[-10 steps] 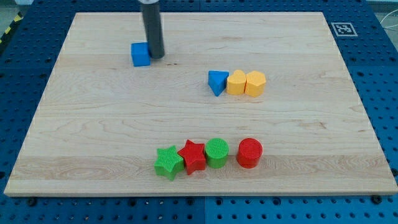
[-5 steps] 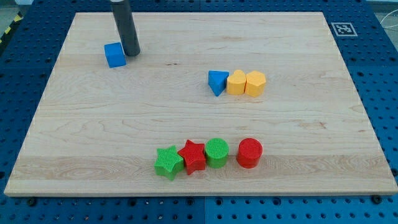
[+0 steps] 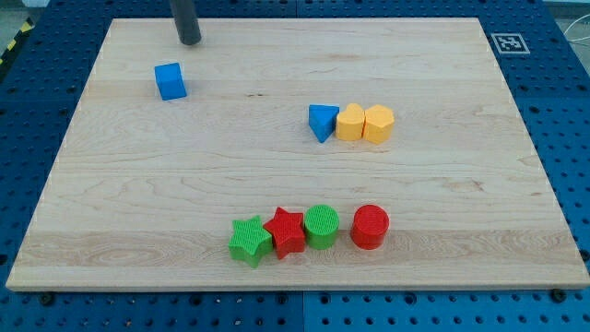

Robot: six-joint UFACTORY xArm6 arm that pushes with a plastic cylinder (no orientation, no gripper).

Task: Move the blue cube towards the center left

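Camera view: a wooden board [image 3: 138, 212] on a blue perforated bench, with eight blocks and one rod. My tip [image 3: 189, 41] rests near the far edge of the board, left of the middle. It is a bare rod, so it grasps nothing, and here it touches no block. The blue cube [image 3: 170, 81] lies nearer than my tip and slightly to its left, clearly apart from it, with bare wood between the two.

The cube sits in the far left part of the board, close to the left edge but well short of the board's mid-depth. Judged against the task, the leftward part of the move looks largely done. What is left is to bring the cube nearer, down the left side towards the centre left. With my tip on the cube's far side, a push towards the near edge would seem to serve. Whether the tip lines up squarely behind the cube is hard to tell at this angle.

The other blocks are well apart from the cube and out of the likely path. A blue triangle [image 3: 321, 122], a yellow block [image 3: 350, 122] and a second yellow block [image 3: 379, 124] form a touching row right of the middle. Towards the near edge stand a green star [image 3: 250, 241], a red star [image 3: 286, 231] and a green cylinder [image 3: 321, 226] close together, with a red cylinder [image 3: 371, 226] just to their right.
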